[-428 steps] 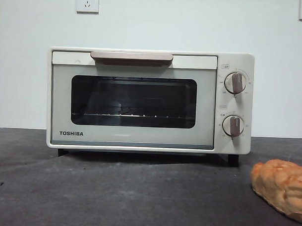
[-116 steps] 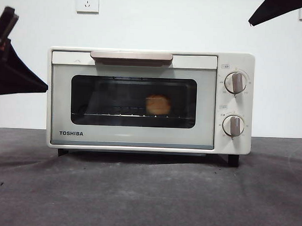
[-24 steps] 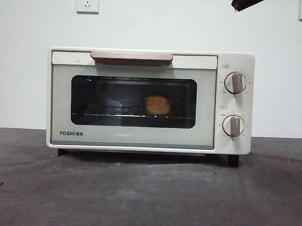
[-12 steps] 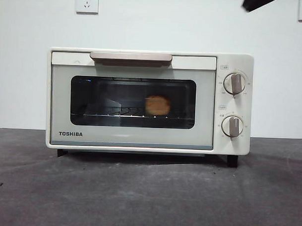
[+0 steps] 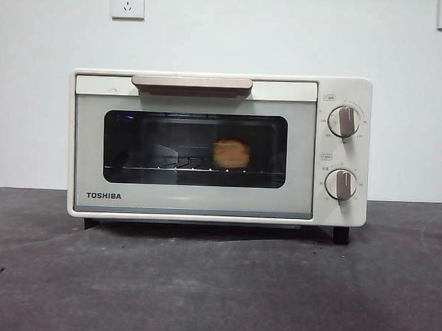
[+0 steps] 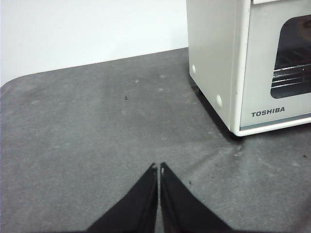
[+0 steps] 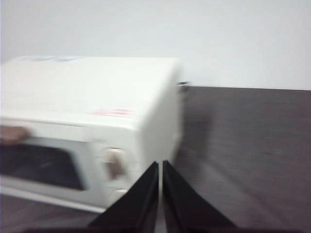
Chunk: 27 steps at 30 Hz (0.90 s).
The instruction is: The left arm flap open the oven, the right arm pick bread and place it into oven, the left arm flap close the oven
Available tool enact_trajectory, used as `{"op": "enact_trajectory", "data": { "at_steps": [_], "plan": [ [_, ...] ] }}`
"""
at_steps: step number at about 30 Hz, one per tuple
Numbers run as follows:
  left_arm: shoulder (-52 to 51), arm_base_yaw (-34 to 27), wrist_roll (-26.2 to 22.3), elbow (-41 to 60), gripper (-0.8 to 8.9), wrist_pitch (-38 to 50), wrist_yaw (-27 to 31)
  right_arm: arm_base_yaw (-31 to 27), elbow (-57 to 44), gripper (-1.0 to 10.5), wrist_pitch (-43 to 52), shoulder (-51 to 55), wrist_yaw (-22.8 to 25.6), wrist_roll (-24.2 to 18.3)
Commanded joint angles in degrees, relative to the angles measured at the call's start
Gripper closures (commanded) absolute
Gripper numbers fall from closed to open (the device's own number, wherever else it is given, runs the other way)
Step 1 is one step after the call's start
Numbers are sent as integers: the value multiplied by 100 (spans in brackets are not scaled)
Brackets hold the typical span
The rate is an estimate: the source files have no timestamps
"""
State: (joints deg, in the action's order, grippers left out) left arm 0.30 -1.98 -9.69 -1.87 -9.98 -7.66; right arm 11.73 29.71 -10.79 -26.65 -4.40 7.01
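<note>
Oven (image 5: 219, 147) sits square on the dark grey counter (image 5: 217, 281), door shut, tan bar handle (image 5: 192, 83) along the top edge of the door. Bread (image 5: 231, 153) visible through the dark glass window, resting on the wire rack (image 5: 177, 167), right of the window's centre. Two round knobs (image 5: 344, 121) stacked on the right panel, TOSHIBA lettering at the door's lower left. Neither arm shows in the front view. Left tool (image 6: 159, 168) hangs over bare counter, off the oven's left side and well apart from it, jaws pressed together, holding nothing. Right tool (image 7: 160, 165) sits above and off the oven's knob-side corner, jaws likewise closed and empty; that view is blurred. White wall behind, with two sockets (image 5: 127, 2) high up.
</note>
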Motion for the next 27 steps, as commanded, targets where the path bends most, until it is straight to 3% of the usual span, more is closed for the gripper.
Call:
{"op": "enact_trajectory", "data": {
  "at_steps": [1, 11, 20, 27],
  "plan": [
    [-11, -9, 33, 118, 794, -33, -4, -365, -518, 939, 363, 420, 0, -63],
    [-11, -9, 33, 118, 794, -33, -4, -1086, -2142, 939, 1204, 1825, 181, -50],
    [-11, -9, 33, 118, 794, -33, -4, -1110, -2887, 939, 1196, 2459, 334, 15],
    [-11, -9, 33, 118, 794, -33, -4, -1113, -2916, 939, 605, 2645, 337, 20]
  ]
}}
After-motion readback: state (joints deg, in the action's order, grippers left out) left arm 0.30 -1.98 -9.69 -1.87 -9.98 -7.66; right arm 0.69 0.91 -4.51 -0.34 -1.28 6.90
